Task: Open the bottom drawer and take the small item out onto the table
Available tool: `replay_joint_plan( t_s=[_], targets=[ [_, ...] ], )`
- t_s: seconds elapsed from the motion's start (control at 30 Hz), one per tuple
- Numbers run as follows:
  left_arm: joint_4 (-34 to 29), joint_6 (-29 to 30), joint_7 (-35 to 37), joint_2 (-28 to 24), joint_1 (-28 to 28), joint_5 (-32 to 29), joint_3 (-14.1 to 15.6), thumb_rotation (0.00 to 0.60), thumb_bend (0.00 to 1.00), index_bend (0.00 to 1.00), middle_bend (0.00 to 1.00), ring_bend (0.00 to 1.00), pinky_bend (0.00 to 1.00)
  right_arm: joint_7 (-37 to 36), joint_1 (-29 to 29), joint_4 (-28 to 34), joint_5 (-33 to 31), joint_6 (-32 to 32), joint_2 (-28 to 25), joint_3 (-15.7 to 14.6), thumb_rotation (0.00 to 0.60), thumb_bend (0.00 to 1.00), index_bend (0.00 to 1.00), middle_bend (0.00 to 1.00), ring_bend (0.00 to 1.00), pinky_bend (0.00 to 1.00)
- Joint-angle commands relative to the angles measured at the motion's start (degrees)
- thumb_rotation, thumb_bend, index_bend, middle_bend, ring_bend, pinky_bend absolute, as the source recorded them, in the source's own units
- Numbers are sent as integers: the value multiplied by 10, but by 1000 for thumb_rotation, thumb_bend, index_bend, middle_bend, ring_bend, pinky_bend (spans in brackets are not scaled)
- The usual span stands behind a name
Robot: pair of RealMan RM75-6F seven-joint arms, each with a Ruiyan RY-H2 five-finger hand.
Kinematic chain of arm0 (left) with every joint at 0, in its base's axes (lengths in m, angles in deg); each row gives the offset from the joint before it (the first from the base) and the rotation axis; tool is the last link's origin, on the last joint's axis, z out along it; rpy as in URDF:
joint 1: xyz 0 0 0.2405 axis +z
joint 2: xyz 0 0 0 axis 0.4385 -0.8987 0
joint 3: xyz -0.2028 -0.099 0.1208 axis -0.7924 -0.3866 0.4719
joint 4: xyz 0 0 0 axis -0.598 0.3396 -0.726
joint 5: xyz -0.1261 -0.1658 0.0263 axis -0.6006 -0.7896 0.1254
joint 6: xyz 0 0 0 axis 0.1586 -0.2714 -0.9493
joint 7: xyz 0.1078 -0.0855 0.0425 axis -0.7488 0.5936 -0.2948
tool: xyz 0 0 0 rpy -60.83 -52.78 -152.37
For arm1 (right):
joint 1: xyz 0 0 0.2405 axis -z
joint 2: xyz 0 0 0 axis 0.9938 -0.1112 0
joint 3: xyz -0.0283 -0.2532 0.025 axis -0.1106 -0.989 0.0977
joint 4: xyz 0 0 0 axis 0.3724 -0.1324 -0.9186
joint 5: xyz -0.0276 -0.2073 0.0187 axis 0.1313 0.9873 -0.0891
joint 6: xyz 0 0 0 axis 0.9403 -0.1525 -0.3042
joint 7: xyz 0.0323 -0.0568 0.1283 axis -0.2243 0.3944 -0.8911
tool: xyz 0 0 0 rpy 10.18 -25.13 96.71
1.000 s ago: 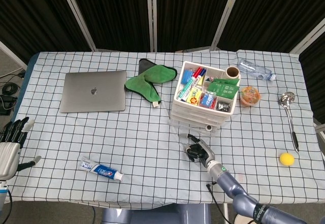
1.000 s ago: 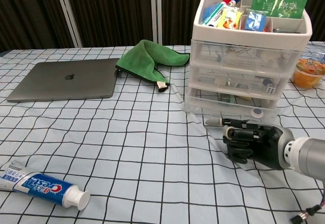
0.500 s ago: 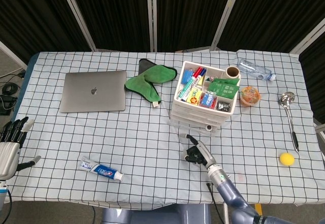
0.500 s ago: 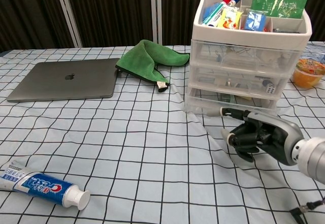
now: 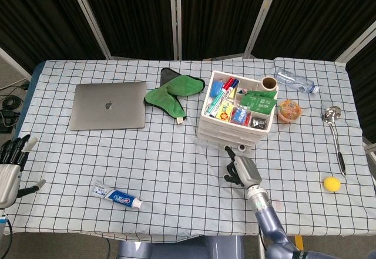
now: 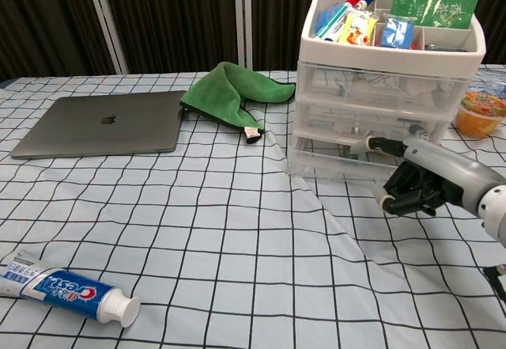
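I bring my right hand (image 6: 423, 181) to the front of the drawer unit (image 6: 379, 119), one finger extended toward the bottom drawer (image 6: 348, 165), the others curled and empty. The drawer appears slightly open, and the small item inside can be made out. My next move, I judge, is hooking its front and pulling nearward; my left hand (image 5: 10, 168) idles, fingers apart, at the table's (image 5: 176, 171) near-left edge.

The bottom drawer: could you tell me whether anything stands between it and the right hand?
Nothing visible does. The right hand is right in front of the drawer unit, level with the bottom drawer, with only bare tablecloth below it. The green cloth and toothpaste lie well off to the left.
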Motion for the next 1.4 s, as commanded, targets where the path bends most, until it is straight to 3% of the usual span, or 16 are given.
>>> replay_joint_plan(
  t_s=[0.03, 0.23, 0.33, 0.7, 1.1, 1.4],
  targets=[
    [0, 1, 0, 0, 0, 0, 0, 600, 15, 0, 0, 0, 0, 60, -10, 11, -46, -37, 5, 2, 600, 542, 162, 939, 945, 824],
    [-1, 1, 0, -1, 1, 0, 0, 600, 15, 0, 0, 0, 0, 98, -21, 3, -80, -44, 9, 1, 600, 541, 176, 939, 945, 824],
    [-1, 0, 1, -1, 0, 0, 0, 600, 15, 0, 0, 0, 0, 105, -24, 5, -98, -42, 7, 0, 600, 543, 235, 942, 945, 824],
    [-2, -1, -1, -1, 0, 0, 0, 600, 16, 0, 0, 0, 0, 105, -27, 14, -89, -64, 11, -15, 600, 604, 635, 968, 966, 832],
    [-2, 2, -2, 0, 1, 3, 1, 600, 16, 0, 0, 0, 0, 100, -10, 56, -47, -81, -2, -67, 600, 605, 675, 970, 967, 832],
    [-3, 3, -4, 0, 2, 5, 2, 600, 15, 0, 0, 0, 0, 93, 0, 70, -29, -87, -13, -87, 600, 605, 678, 970, 966, 832]
  ],
)
